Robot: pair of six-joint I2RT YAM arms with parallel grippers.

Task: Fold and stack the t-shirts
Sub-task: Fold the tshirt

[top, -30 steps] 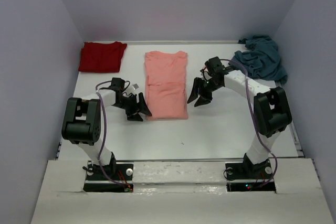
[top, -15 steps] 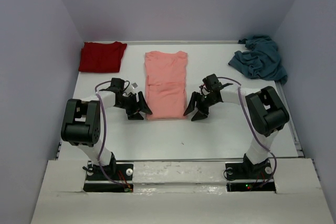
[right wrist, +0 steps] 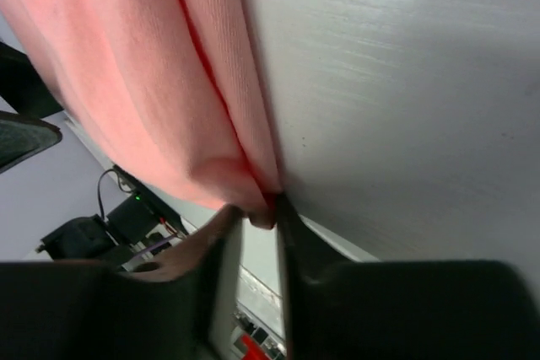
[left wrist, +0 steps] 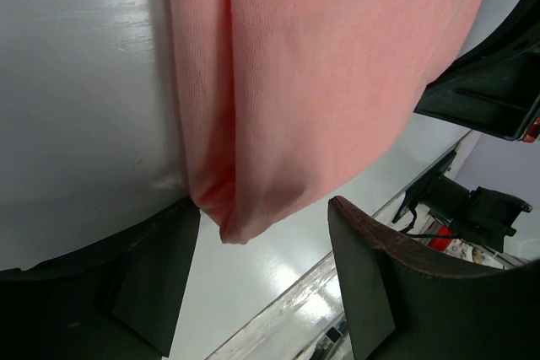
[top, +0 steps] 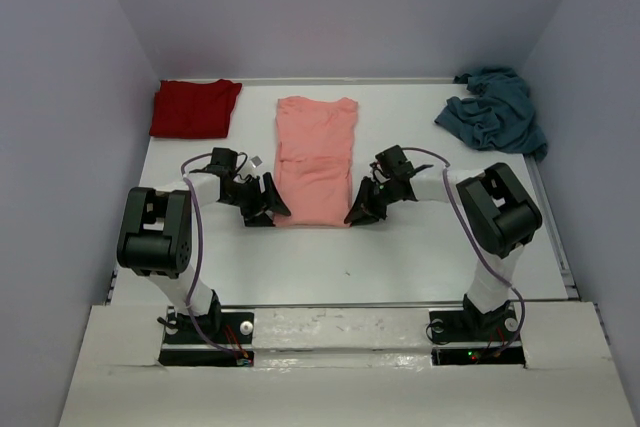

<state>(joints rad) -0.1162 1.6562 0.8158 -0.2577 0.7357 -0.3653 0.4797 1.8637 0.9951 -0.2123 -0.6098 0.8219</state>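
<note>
Pink fills the frame's centre: the salmon-pink shirt [top: 315, 157] lies flat, its near hem between both grippers. At its lower-left corner the left gripper [top: 262, 209] stands spread around the cloth. At its lower-right corner the right gripper [top: 360, 212] pinches the cloth, fingers nearly together. Farther back on the white table [top: 420, 247], the dark red shirt [top: 193, 107] sits folded upper left and the teal-blue shirt [top: 495, 112] lies crumpled upper right.

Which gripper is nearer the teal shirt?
Right. The right gripper is at the near right corner of the pink shirt, with the teal shirt farther back on that side; the left gripper is at its near left corner.
</note>
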